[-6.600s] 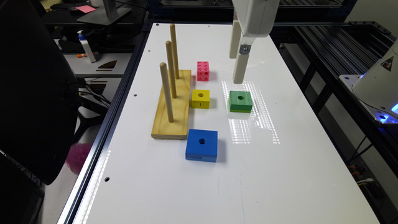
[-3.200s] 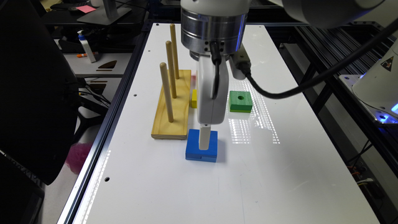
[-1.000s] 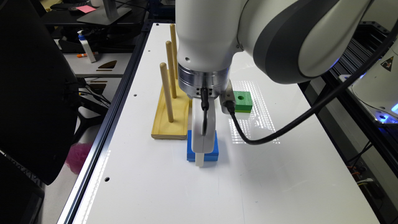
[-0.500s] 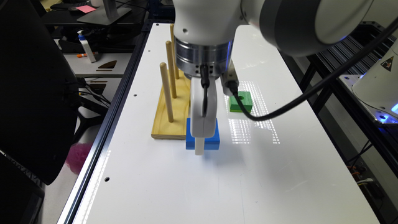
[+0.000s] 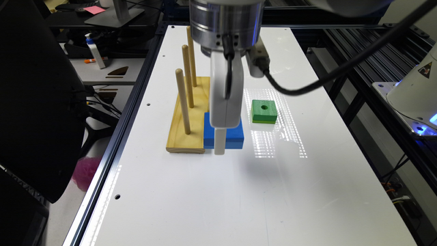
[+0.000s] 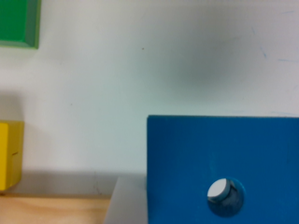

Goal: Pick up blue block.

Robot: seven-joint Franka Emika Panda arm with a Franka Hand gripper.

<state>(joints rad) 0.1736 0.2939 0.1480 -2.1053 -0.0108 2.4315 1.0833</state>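
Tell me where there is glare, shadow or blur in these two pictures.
Exterior view: dotted lamp glare on the white table beside the green block, and a faint shadow before the blue block. Wrist view: soft focus throughout; a dim shadow on the table above the blue block.

The exterior camera is looking down along the table (image 5: 191, 191) from high; the wrist camera is looking down, very near. Both are sharing the blue block (image 5: 235, 135) (image 6: 224, 158).

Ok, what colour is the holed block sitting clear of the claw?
Green block, with a round centre hole; the exterior view shows it best.
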